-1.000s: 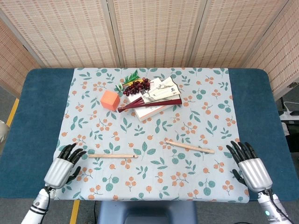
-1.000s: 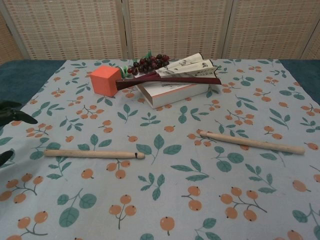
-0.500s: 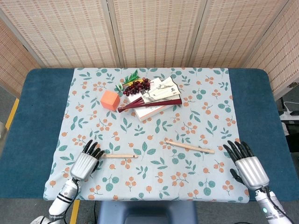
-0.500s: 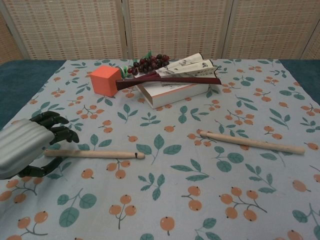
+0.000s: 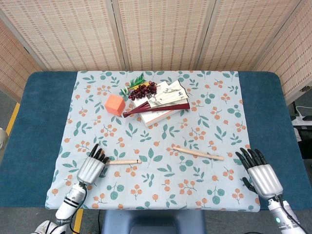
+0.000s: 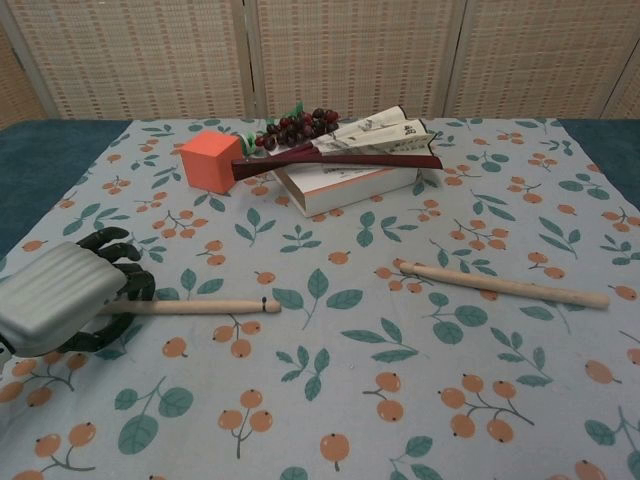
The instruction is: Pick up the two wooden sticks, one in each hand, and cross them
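Note:
Two wooden sticks lie on the floral tablecloth [image 5: 161, 122]. My left hand [image 5: 90, 166] [image 6: 60, 300] sits over the left end of the left stick [image 5: 123, 162] [image 6: 195, 307]. Its fingers [image 6: 118, 243] curl over the stick and the thumb curves under it. The stick still rests on the cloth. The right stick [image 5: 197, 153] [image 6: 500, 284] lies free at the right, slanting down to the right. Near the table's front right, my right hand [image 5: 258, 173] is palm down with fingers spread, holding nothing, just right of that stick's end. The chest view does not show it.
At the back middle, an orange cube [image 5: 115, 104] [image 6: 211, 161], dark grapes [image 5: 142, 90] [image 6: 295, 125] and a book [image 5: 161, 109] [image 6: 345, 180] carrying a folded fan [image 5: 153, 106] [image 6: 335, 160] are grouped together. Blue table [image 5: 39, 122] shows beside the cloth; a woven screen stands behind.
My left hand swung in from the left onto the left stick's end and curled its fingers around it. The stick slid slightly left. The right hand barely moved.

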`<state>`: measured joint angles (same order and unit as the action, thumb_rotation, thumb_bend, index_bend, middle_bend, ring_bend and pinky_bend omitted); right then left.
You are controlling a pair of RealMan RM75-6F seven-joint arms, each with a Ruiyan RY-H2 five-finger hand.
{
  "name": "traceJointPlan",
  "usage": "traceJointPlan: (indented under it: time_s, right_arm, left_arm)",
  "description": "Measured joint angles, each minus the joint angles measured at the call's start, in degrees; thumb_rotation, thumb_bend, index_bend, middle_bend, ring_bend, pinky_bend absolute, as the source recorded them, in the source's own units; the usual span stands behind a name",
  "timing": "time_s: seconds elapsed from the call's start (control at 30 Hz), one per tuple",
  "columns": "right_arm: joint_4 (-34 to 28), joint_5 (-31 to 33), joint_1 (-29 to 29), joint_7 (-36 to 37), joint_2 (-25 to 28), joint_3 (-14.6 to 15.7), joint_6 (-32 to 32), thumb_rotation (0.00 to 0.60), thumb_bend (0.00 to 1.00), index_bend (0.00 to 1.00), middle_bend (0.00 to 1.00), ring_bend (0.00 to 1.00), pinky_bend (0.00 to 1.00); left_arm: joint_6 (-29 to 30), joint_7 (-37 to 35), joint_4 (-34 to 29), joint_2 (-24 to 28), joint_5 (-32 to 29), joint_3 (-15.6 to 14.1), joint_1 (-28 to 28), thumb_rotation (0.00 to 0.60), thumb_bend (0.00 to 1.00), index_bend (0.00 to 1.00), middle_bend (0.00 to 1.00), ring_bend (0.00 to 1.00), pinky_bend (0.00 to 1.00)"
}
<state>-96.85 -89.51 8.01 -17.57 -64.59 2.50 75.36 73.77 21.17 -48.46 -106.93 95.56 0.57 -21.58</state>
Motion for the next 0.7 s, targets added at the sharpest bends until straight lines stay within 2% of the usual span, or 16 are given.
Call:
traceJointPlan:
  time_s: [0.07, 0.33, 0.57, 0.7]
  right_arm:
    - [-0.08, 0.00, 0.02, -0.05, -0.04, -0.04, 0.04, 0.600, 0.31, 0.00, 0.00, 0.00, 0.00]
    - [-0.27, 0.18, 0.29, -0.88, -0.46, 0.09, -0.64, 0.600, 0.31, 0.00, 0.00, 0.00, 0.00]
    - [-0.11, 0.59, 0.92, -0.59, -1.10, -0.77, -0.89, 0.600, 0.31, 0.00, 0.00, 0.00, 0.00]
    - [1.41, 1.24, 2.57, -0.56, -2.86, -2.46, -1.59, 0.600, 0.31, 0.02, 0.03, 0.00, 0.00]
  left_arm:
    - [0.03, -0.06, 0.42, -0.15, -0.06, -0.19, -0.25, 0.600, 0.45, 0.42, 0.46, 0.23, 0.11]
    - [1.29, -0.65, 1.79, -0.72, 0.09, -0.80, -0.65, 0.600, 0.47, 0.67, 0.67, 0.33, 0.11]
    - [5.14, -3.17, 6.08, -3.08, 0.26, -0.59, -0.42, 0.600, 0.50, 0.80, 0.83, 0.43, 0.11]
    - [8.40, -7.25, 8.45, -4.15, 0.82, -0.51, -0.43, 0.600, 0.50, 0.83, 0.86, 0.45, 0.11]
